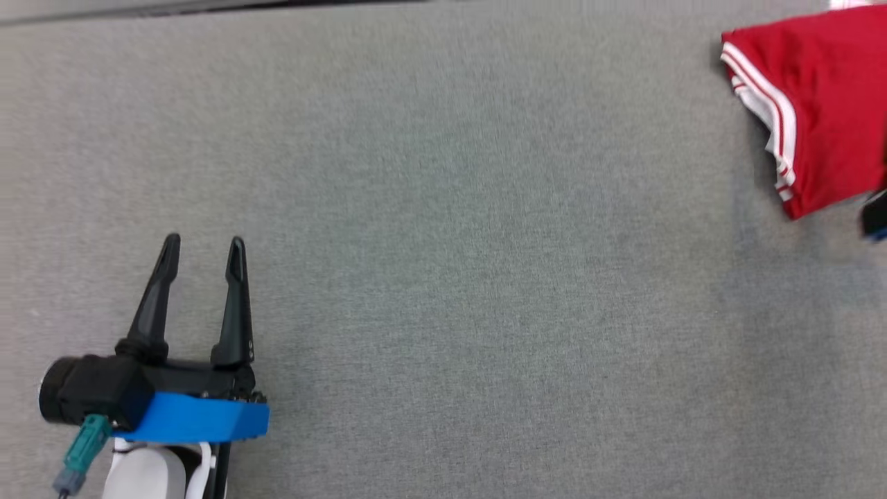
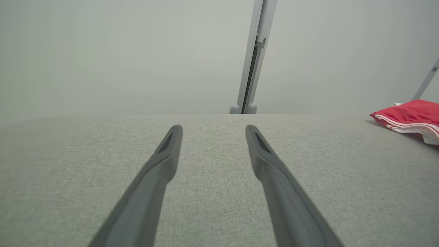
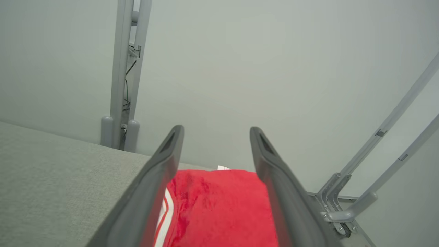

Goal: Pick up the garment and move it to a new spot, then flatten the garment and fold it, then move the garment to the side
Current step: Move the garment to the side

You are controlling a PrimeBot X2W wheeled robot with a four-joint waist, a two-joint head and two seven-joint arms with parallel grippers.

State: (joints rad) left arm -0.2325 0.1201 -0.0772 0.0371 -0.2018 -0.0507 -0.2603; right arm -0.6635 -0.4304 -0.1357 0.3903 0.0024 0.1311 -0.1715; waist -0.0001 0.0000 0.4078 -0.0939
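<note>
The garment (image 1: 824, 104) is red with white stripe trim and lies folded at the far right of the grey table, cut off by the head view's edge. It also shows at the right edge of the left wrist view as the garment (image 2: 410, 115). My left gripper (image 1: 204, 242) moves open and empty at the lower left, far from the cloth. In the right wrist view my right gripper (image 3: 215, 132) moves open above the garment (image 3: 219, 206), its fingers (image 3: 157, 178) spread over the cloth without pinching it. A dark bit of the right hand (image 1: 874, 215) shows beside the garment.
A grey fabric-covered table (image 1: 450, 242) spans the scene. Beyond its far edge stand a pale wall and an upright grey post (image 2: 252, 58). Slanted grey frame bars (image 3: 384, 151) rise past the table's right end.
</note>
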